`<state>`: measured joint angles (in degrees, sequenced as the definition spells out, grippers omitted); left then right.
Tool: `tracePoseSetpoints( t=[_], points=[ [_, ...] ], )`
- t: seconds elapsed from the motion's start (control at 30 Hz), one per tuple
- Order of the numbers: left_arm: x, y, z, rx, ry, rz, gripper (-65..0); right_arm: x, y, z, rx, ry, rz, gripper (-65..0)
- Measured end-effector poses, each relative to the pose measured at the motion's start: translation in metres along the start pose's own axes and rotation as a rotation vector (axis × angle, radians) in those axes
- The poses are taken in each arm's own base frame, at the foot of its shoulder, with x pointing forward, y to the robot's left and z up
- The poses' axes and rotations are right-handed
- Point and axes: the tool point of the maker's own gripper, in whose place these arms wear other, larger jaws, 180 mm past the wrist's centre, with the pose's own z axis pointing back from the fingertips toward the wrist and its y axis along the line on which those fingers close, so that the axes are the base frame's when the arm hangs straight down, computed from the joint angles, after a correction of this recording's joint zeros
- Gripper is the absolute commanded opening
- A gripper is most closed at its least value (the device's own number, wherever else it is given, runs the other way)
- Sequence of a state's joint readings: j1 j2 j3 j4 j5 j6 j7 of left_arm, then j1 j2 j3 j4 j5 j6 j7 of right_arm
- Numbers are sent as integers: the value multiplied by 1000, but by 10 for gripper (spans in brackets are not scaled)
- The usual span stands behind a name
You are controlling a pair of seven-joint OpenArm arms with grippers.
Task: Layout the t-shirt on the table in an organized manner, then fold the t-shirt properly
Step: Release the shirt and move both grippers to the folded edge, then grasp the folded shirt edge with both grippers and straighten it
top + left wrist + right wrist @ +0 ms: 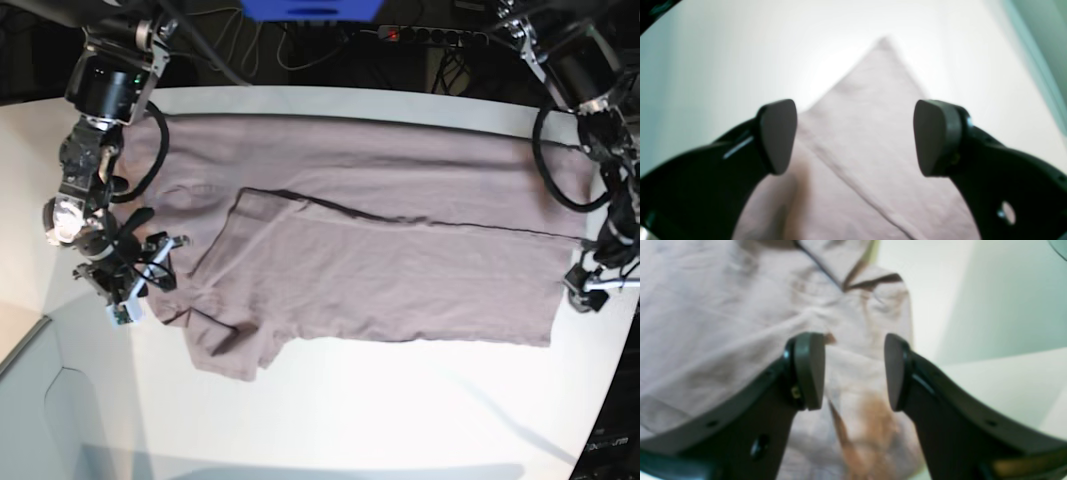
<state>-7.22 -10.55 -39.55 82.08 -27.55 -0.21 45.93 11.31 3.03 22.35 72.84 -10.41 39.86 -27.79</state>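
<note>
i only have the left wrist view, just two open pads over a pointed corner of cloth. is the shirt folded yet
Observer: Partly. In the base view the t-shirt has one lengthwise fold across the table.
Operator: where is the other arm
Observer: The right gripper sits at the sleeve end, opposite the left gripper.
Operator: is it holding cloth
Observer: No. The right wrist view shows it open, wrinkled fabric beneath.
</note>
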Motion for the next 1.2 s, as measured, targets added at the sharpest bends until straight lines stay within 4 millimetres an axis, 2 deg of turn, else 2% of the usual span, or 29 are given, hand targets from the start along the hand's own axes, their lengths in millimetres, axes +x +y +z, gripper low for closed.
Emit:
tracePoseSetpoints(
  t=[0.07,0.13,0.2,0.23,0.33,0.4,0.53,0.63,0.7,0.83,0.97,1.2],
  points=[
    [-13,-4,-2,-6,32,-15,-122,-15,-2,5,-4,13,3,-359],
    [-27,1,-1,7,57,-25,-122,-41,4,10,4,64,0,-360],
    [-48,6,1,15,89,-14,-122,-69,13,18,11,127,1,-369],
    [-62,10,4,22,123,-12,-122,-76,18,23,14,133,-1,-381],
    [-89,25,12,48,183,-11,-122,-77,21,39,-4,108,16,-421],
    [-94,37,14,73,191,-14,-122,-80,29,47,-6,101,18,-430],
    [-112,51,11,103,239,4,-122,-99,45,58,9,136,10,-431],
    [-127,60,9,122,282,18,-122,-98,47,61,9,128,9,-433],
    [-129,63,9,127,283,20,-122,-99,47,60,10,127,9,-433],
    [-131,67,6,132,284,25,-122,-125,56,60,35,192,-18,-433],
    [-132,72,4,133,286,25,-122,-137,60,67,43,195,-27,-431],
    [-139,86,25,146,279,-11,-122,-151,70,79,58,166,-49,-429]
  ],
)
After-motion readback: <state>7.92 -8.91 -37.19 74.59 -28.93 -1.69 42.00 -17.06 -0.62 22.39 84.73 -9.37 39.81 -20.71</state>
